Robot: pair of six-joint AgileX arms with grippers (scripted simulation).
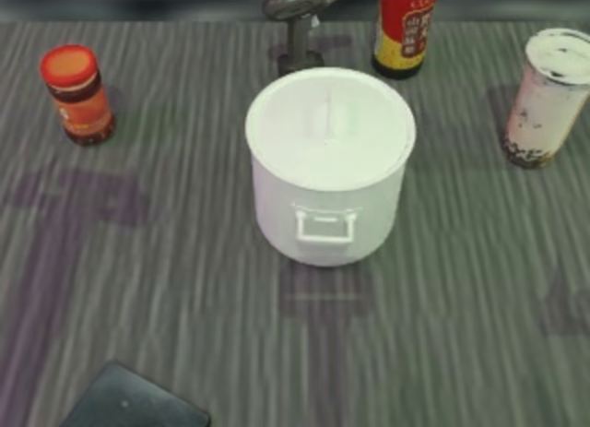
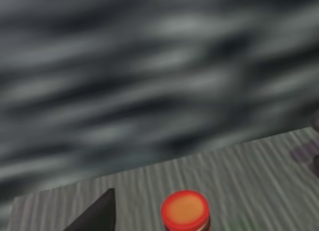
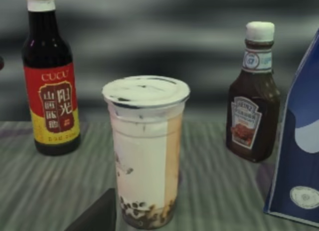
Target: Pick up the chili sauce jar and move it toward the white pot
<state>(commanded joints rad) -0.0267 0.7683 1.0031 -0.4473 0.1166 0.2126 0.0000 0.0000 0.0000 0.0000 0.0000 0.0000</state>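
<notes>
Grey striped tabletop (image 1: 184,289) fills the top view, with the white pot (image 1: 329,165) standing at its middle, lid on and rectangular handle facing the near edge. Nearest of all, below and left of the pot, a dark flat corner (image 1: 134,404) pokes in at the near edge; it may be part of the left arm, but I cannot tell. Well to the left of the pot and slightly farther back, the chili sauce jar (image 1: 77,93) stands upright and untouched, with bare table between it and the pot. To the pot's right, about level with the jar, sits a whitish cup (image 1: 546,98) with dark pearls at its bottom. Just behind the pot stands a grey drill-like tool (image 1: 297,21), and beside that, to the right, a dark bottle (image 1: 404,29) with a red-yellow label.

Neither gripper appears clearly: each wrist view shows only a dark fingertip (image 2: 97,215) (image 3: 97,216), so I cannot tell how far the fingers stand apart. Nothing is visibly held.
</notes>
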